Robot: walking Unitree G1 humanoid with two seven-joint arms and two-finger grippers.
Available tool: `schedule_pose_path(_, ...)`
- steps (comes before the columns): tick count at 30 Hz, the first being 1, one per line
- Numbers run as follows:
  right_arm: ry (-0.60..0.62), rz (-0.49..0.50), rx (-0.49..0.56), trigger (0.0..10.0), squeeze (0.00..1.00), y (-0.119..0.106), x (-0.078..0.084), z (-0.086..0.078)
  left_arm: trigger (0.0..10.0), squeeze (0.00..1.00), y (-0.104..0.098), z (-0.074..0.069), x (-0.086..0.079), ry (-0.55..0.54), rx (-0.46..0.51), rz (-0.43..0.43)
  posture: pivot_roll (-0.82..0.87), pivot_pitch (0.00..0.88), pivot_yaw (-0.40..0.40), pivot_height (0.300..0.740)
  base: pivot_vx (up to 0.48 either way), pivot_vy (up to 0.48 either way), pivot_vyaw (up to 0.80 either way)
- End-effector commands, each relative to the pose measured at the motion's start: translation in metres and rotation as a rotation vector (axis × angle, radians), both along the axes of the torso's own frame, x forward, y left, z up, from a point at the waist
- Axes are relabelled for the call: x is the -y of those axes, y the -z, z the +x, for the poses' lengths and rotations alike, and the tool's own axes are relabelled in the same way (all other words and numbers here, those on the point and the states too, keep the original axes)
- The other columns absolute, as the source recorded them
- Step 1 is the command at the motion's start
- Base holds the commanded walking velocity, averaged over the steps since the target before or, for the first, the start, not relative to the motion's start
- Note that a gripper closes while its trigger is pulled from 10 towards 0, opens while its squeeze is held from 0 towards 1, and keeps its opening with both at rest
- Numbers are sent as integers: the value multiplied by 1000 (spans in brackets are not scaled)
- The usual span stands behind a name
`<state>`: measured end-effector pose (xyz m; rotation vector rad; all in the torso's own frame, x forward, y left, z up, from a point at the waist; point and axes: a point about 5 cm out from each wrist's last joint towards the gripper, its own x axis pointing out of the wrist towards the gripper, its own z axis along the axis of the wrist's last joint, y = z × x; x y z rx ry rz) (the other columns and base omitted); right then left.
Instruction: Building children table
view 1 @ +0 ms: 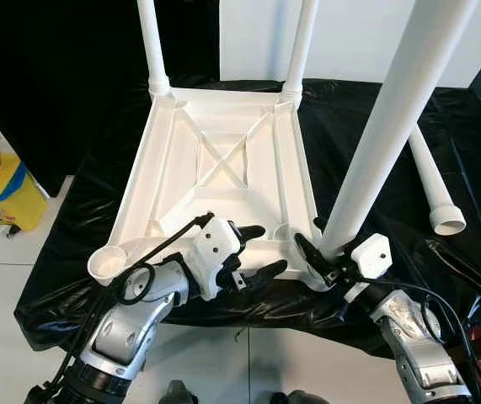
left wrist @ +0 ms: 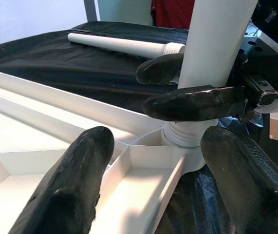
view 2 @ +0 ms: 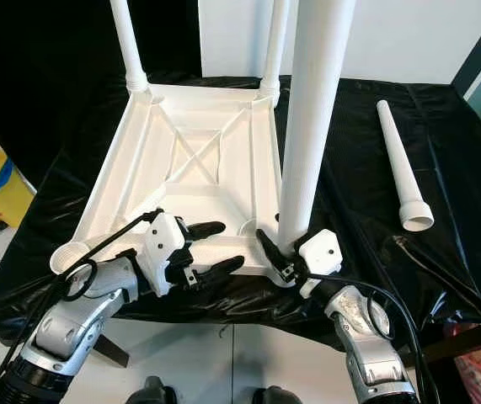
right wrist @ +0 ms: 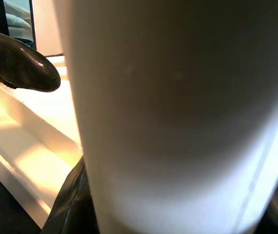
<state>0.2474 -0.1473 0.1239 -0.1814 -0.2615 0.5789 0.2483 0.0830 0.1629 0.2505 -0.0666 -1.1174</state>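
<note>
A white plastic children's table [view 1: 223, 160] lies upside down on a black-covered surface. Two white legs [view 1: 152, 42] stand in its far corners. My right gripper [view 1: 323, 252] is shut on a third leg [view 1: 392, 118], whose threaded end sits in the near right corner socket [left wrist: 182, 139]. In the right wrist view this leg [right wrist: 177, 122] is very close. My left gripper [view 1: 270, 248] is open, its fingers [left wrist: 75, 190] straddling the table's near rim just left of that socket. The near left socket [view 1: 109, 263] has no leg in it. A fourth leg [view 1: 434, 189] lies loose on the cloth to the right.
The black cloth [view 1: 375, 109] hangs over the surface's front edge. A yellow container [view 1: 4, 194] stands on the tiled floor at the left. Black cables [view 1: 467, 269] run along the right front of the cloth.
</note>
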Motion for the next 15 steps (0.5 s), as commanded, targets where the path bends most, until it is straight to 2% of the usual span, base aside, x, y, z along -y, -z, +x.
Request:
schedule_pose_path(1, 7, -38, -82, 10000, 0, 17, 5, -3, 10000, 0, -2, 0, 1, -1, 3, 1, 36, 84, -57, 740, 0, 0, 0)
schedule_pose_path(9, 15, -17, -99, 10000, 0, 19, 6, -2, 10000, 0, -3, 2, 0, -1, 7, 3, 36, 80, -52, 740, 0, 0, 0)
schedule_pose_path(15, 58, 69, -152, 10000, 0, 21, 10, 0, 10000, 0, -5, 1, 0, -4, 12, 1, 36, 89, -52, 740, 0, 0, 0)
